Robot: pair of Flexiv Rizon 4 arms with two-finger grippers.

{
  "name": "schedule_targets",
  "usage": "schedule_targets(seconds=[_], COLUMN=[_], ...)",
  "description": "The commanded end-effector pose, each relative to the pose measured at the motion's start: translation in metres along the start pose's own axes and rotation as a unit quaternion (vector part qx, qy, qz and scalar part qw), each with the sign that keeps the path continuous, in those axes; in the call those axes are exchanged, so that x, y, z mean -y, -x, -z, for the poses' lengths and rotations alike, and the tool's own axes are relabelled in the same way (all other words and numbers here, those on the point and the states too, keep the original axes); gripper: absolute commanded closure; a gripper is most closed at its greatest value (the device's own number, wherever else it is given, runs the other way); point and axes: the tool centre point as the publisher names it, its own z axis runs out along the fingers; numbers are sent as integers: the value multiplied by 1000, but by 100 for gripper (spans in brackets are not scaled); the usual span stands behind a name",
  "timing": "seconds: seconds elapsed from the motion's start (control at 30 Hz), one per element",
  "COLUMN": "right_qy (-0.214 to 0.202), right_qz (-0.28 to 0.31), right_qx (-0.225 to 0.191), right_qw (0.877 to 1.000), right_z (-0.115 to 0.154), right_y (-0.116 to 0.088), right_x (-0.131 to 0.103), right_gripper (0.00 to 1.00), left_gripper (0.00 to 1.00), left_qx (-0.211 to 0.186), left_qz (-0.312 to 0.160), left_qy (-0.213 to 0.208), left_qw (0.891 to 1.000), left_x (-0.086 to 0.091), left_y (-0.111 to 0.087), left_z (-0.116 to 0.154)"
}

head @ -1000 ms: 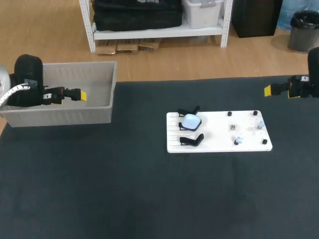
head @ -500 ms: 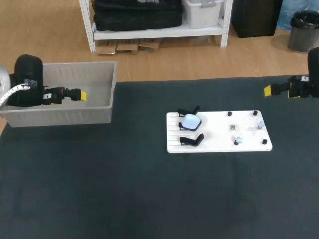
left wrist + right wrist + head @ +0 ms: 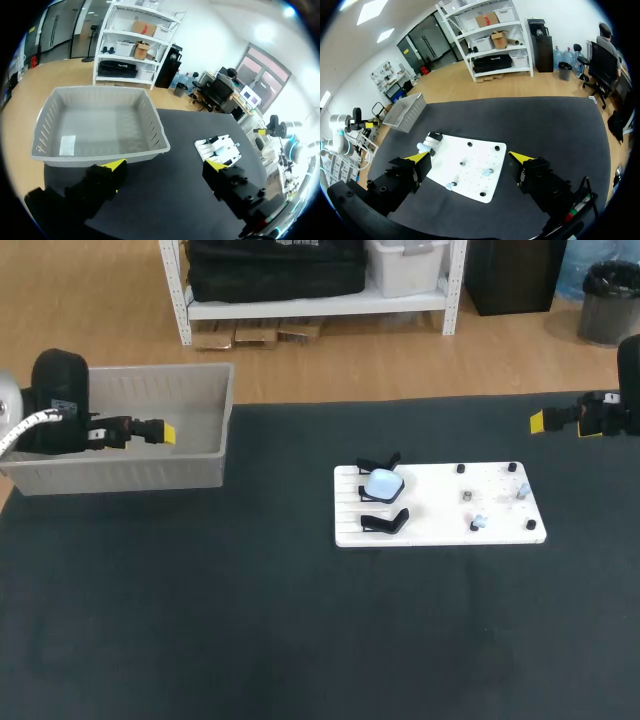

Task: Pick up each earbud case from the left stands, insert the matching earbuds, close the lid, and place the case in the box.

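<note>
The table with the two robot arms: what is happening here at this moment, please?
Nothing is held right now. The left gripper hangs open at the grey box, which has no case in it. The right gripper is open too, at the table's far right, apart from the white board. One pale earbud case sits on its stand at the board's left; the black stand beside it is bare. The earbuds lie on the board's right part.

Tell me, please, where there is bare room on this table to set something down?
The black mat is bare between the grey bin and the white board, and all along the near edge. The board itself is crowded: black stands, earbud case, earbuds and pegs.
</note>
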Motion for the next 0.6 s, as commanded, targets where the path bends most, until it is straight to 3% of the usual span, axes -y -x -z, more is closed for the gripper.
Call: schedule_targets(seconds=[0.03, 0.3, 0.6], right_qy=[2, 2, 2], right_qz=[1, 1, 1], right_qx=[0, 0, 0], right_qw=[1000, 1000, 1000], right_z=[0, 0, 0], right_y=[0, 0, 0], right_x=[1, 1, 1], right_gripper=[0, 0, 0], left_gripper=[0, 0, 0], left_qx=[-8, -24, -31], left_qz=[-18, -103, -252], left_qy=[-7, -61, -157], left_qw=[1000, 992, 954], left_x=[2, 22, 53], left_y=[4, 12, 20], left_z=[-5, -21, -38])
